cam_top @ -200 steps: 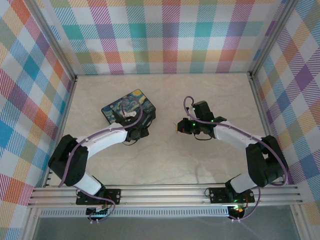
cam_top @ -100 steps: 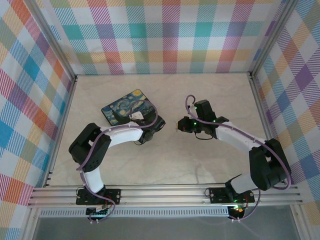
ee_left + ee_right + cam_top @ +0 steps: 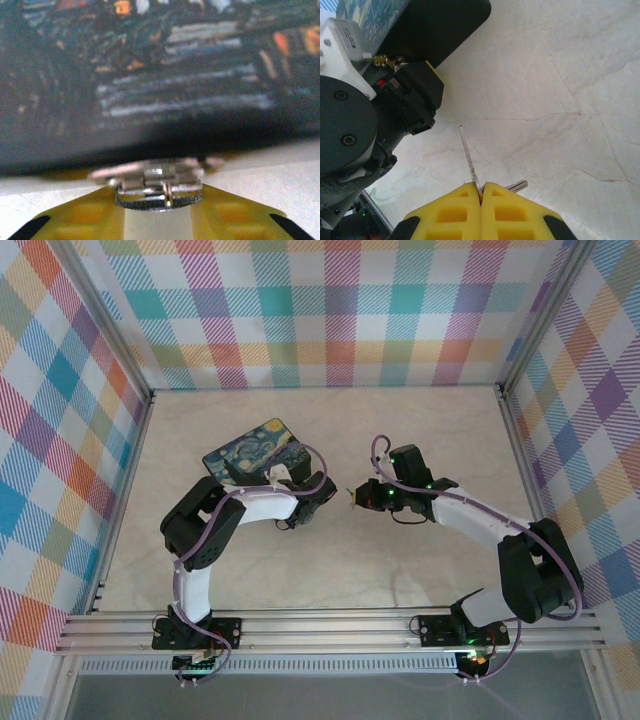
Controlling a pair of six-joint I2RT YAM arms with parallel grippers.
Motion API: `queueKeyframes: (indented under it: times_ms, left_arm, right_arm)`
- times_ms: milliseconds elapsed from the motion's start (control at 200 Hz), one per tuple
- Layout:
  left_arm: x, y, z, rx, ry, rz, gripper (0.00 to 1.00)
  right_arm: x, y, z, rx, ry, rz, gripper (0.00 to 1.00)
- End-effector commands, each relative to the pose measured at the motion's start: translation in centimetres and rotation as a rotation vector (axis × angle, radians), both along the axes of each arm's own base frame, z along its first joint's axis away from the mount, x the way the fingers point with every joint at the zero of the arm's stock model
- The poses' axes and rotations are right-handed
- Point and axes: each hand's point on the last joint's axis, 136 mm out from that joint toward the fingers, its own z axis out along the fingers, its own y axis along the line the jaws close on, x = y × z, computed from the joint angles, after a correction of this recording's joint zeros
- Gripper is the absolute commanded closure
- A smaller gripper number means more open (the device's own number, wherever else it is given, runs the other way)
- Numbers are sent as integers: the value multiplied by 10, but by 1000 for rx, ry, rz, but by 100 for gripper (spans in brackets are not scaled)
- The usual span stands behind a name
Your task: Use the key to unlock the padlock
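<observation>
The small padlock (image 3: 159, 182), a dark body with silvery metal on top, lies blurred at the foot of the box's dark side. My left gripper (image 3: 159, 201) has its yellow fingertips closing on the padlock's two ends. From above, the left gripper (image 3: 316, 494) sits at the right front corner of the starry-night box (image 3: 255, 448). My right gripper (image 3: 481, 188) is shut on the key (image 3: 468, 155), whose thin blade points up towards the left gripper's black body (image 3: 412, 97). In the top view the right gripper (image 3: 357, 496) hovers just right of the left one.
A second key (image 3: 518, 186) pokes out beside the right fingers. The dark box corner (image 3: 455, 25) is close ahead of the key, with a small brass fitting (image 3: 385, 61) near it. Pale marble tabletop (image 3: 400, 430) stretches to the right and back; plaid walls enclose the area.
The left gripper has lowered at the box's right front corner, its elbow folding in, and its jaws have narrowed. The right gripper has held its place with the key.
</observation>
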Motion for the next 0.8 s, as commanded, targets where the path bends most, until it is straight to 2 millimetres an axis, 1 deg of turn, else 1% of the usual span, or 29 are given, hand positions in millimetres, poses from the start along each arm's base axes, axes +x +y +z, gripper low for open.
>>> queueKeyframes:
  times_ms: [0, 85, 120, 215, 315, 390, 445, 535, 585, 650, 685, 700, 755, 795]
  left_arm:
    - [7, 3, 15, 61, -50, -3, 76]
    - [6, 2, 19, 66, -27, -32, 87]
    - [5, 0, 21, 60, -14, -52, 89]
    - [1, -1, 30, 50, 15, -91, 90]
    - [-6, -3, 39, 1, 47, -122, 92]
    - [-9, -6, 44, -55, 76, -151, 91]
    - [-13, -7, 48, -75, 109, -170, 86]
    - [-15, -6, 63, -65, 135, -190, 63]
    - [-15, -6, 75, -58, 141, -216, 53]
    - [-13, -1, 93, -12, 140, -247, 46]
    - [-11, 6, 101, 34, 150, -263, 44]
    - [-9, 10, 104, 54, 157, -267, 41]
    - [-4, 22, 111, 123, 181, -287, 35]
    - [0, 28, 111, 163, 201, -314, 31]
  right_arm:
    - [-9, 6, 8, 50, -22, 64, 100]
    - [-17, 9, 3, 52, 1, 87, 100]
    - [-21, 10, 0, 50, 8, 94, 100]
    - [-29, 13, -7, 44, 28, 109, 100]
    - [-38, 18, -11, 37, 45, 132, 100]
    - [-39, 18, -13, 22, 49, 132, 100]
    - [-39, 15, -13, 7, 48, 117, 100]
    - [-37, 11, -11, -11, 35, 93, 100]
    - [-36, 9, -10, -15, 33, 83, 100]
    - [-34, 10, -7, -11, 33, 75, 100]
    - [-34, 10, -6, -10, 38, 77, 100]
    - [-34, 11, -5, -10, 39, 79, 100]
    - [-32, 11, -3, -15, 38, 76, 100]
    - [-31, 11, -2, -16, 39, 74, 100]
